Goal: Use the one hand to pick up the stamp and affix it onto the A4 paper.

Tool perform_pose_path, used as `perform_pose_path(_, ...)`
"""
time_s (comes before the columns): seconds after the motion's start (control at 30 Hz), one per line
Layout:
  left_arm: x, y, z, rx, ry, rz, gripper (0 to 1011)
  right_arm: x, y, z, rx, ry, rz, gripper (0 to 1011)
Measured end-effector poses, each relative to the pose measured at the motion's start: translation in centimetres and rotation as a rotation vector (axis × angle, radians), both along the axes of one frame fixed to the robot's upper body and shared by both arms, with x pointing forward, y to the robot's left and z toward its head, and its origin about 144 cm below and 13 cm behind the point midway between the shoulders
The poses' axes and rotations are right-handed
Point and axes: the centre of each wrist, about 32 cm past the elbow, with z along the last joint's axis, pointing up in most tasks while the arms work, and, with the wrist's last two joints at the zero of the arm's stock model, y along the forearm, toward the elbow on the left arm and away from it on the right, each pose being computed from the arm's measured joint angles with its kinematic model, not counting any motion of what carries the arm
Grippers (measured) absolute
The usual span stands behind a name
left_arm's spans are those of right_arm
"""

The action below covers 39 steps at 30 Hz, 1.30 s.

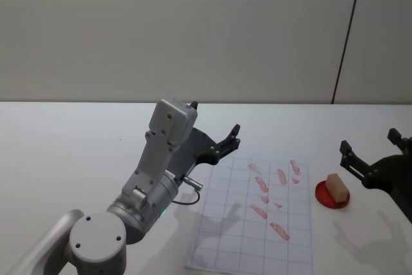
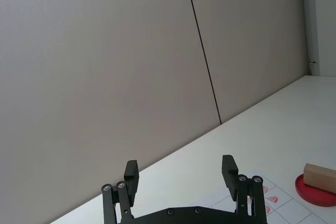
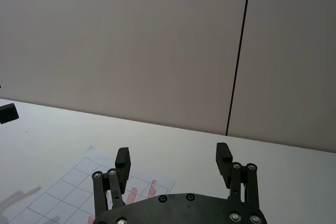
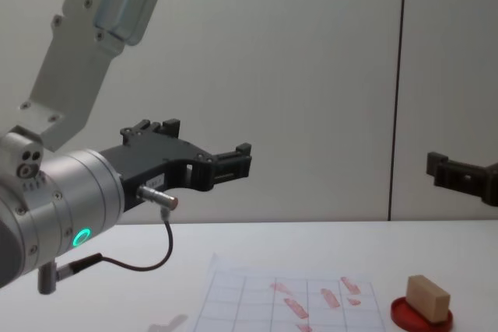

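Round red ink pad (image 1: 329,202) on white table (image 1: 64,146) (grey wall (image 1: 193,30) behind)

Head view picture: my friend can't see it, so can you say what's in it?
A tan wooden stamp sits on a round red ink pad, just right of a gridded A4 paper with red stamp marks, on a white table. The right gripper hovers open beside the stamp, and the left gripper is raised open near the paper's far left corner.

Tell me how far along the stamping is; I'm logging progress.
Done: the A4 paper carries several red marks. In hand: nothing; the stamp sits on the red ink pad, with the right gripper open in the air beside it. The left gripper hangs open beside the paper. Left: grasp, press on paper.
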Motion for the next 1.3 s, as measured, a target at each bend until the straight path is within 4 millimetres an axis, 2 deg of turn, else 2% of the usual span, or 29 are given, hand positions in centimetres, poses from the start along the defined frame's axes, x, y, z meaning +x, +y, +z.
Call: perform_pose_path(1.3,0.0,0.0,0.0,0.0,0.0,0.0,1002,0.01,0.0,-0.03,0.0,0.001,0.0,1001)
